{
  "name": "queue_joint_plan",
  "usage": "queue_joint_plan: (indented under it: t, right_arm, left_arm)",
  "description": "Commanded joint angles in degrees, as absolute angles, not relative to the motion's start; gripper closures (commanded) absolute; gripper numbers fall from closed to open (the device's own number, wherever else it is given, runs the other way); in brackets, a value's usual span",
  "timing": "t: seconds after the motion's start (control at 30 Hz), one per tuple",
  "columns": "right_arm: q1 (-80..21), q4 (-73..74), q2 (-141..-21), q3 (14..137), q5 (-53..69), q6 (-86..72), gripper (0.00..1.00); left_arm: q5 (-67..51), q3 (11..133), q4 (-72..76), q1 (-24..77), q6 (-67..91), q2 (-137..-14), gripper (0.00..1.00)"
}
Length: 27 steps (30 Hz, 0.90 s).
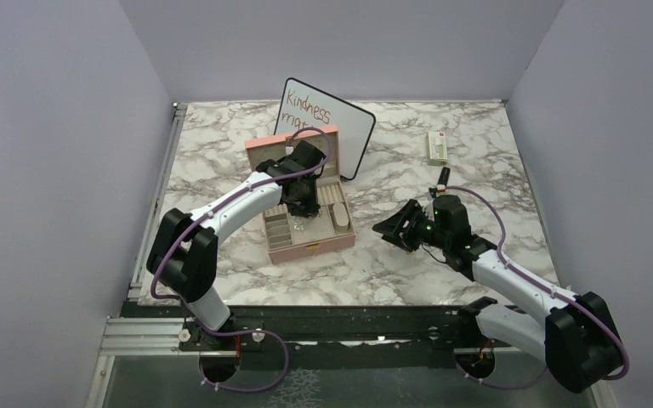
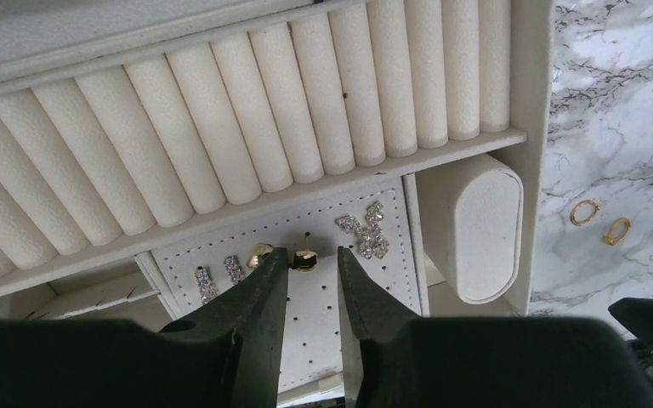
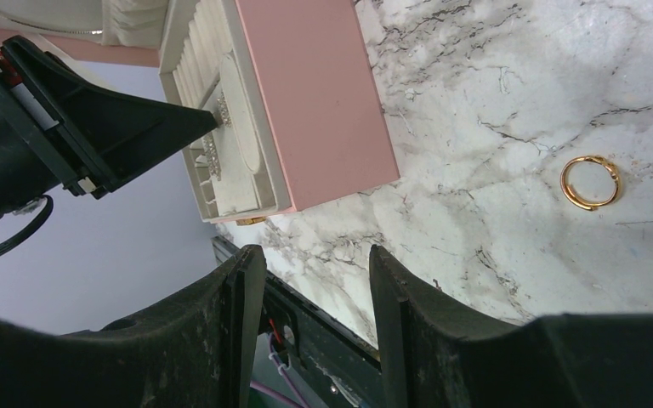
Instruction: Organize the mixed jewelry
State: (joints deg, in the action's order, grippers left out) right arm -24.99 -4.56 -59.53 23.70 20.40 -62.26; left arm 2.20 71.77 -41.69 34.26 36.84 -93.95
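Observation:
The pink box (image 1: 313, 245) stands open mid-table, and my left gripper (image 2: 310, 252) reaches down into it, over the white perforated earring pad (image 2: 319, 314). Its jaws stand a little apart, open. A gold stud (image 2: 305, 260) sits on the pad just beyond the tips, touched by neither finger. Sparkly earrings (image 2: 366, 231) and another gold stud (image 2: 259, 253) are pinned beside it. Two gold rings (image 2: 584, 212) (image 2: 618, 230) lie on the marble right of the box. My right gripper (image 3: 316, 252) hovers open and empty to the box's right; a gold ring (image 3: 589, 182) lies on the marble beyond it.
White ring rolls (image 2: 221, 127) fill the box's upper part, with an oval cushion (image 2: 472, 229) at its right side. A small whiteboard (image 1: 327, 119) leans behind the box. A white-green packet (image 1: 437, 146) lies at the back right. The table's black front rail (image 3: 323, 323) shows below my right fingers.

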Motion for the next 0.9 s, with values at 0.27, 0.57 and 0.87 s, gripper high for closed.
queue_joint_plan:
  t: [0.27,0.57,0.87]
  right_arm:
    - [-24.70,-4.15,-57.36,22.69,19.43,-61.88,0.47]
    - [-24.70,-4.13,-57.09,22.59,19.49,-61.87,0.47]
    - [-24.70,-4.22,-57.04,22.32,19.47,-61.88,0.48]
  left_arm:
    - [0.39,72.25,-41.40,34.45,37.79,-91.30,0.71]
    - [2.70,72.02,-41.49,34.45,37.87,-90.35,0.76]
    - [3.83,71.49,-41.40,34.45,37.73,-91.88,0.88]
